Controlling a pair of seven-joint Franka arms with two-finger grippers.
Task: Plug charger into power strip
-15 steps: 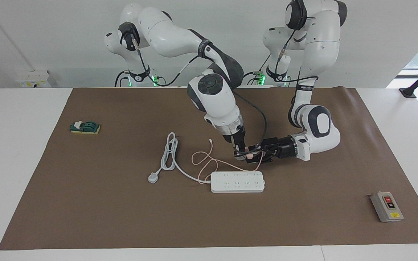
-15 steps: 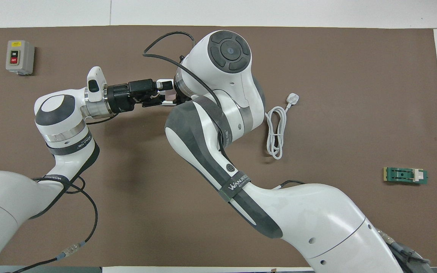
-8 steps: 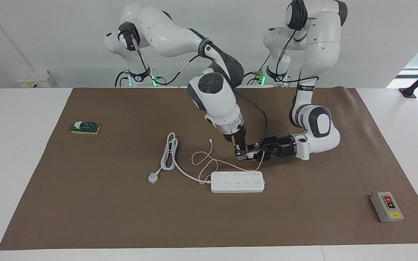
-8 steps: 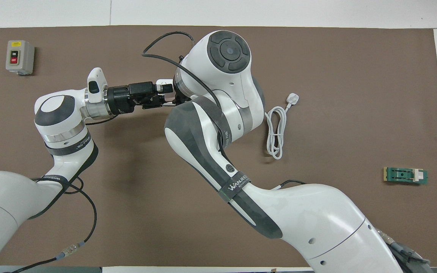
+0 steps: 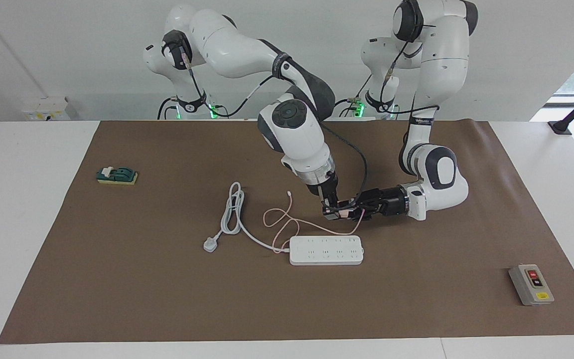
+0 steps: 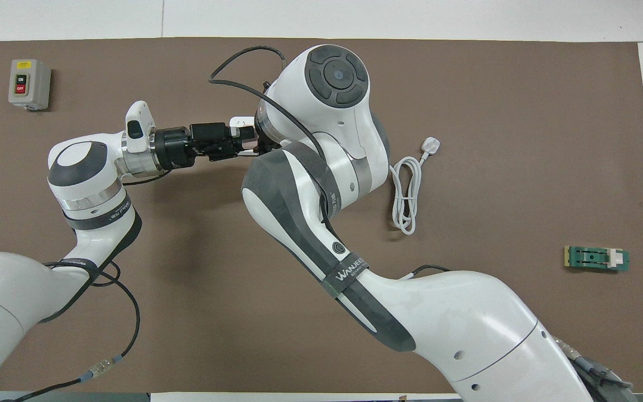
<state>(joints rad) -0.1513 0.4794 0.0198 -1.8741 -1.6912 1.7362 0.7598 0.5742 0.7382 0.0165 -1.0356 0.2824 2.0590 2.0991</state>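
As you look from across the table: two arms meet over one brown mat (image 5: pixel 167 289), and neither waits.
Right gripper (image 5: pixel 331 210): one; it points down, its jaws closed on the charger (image 5: pixel 343 214).
Left gripper (image 5: pixel 353 211): one; it lies level, its tip at the charger; you cannot tell how its jaws stand.
Charger: one, pale pink, held in the air over the mat just beside the power strip (image 5: pixel 326 250), clear of its sockets.
Pink cable (image 5: pixel 279 219): one; it trails from the charger and loops on the mat.
Power strip: one, flat on the mat, two rows of outlets facing up.
White cord (image 5: pixel 232 209): one, coiled, ending in one three-pin plug (image 5: pixel 210 245).
Grey switch box (image 5: pixel 531 284): one, toward the left arm's end.
Green block (image 5: pixel 116 175): one, toward the right arm's end.
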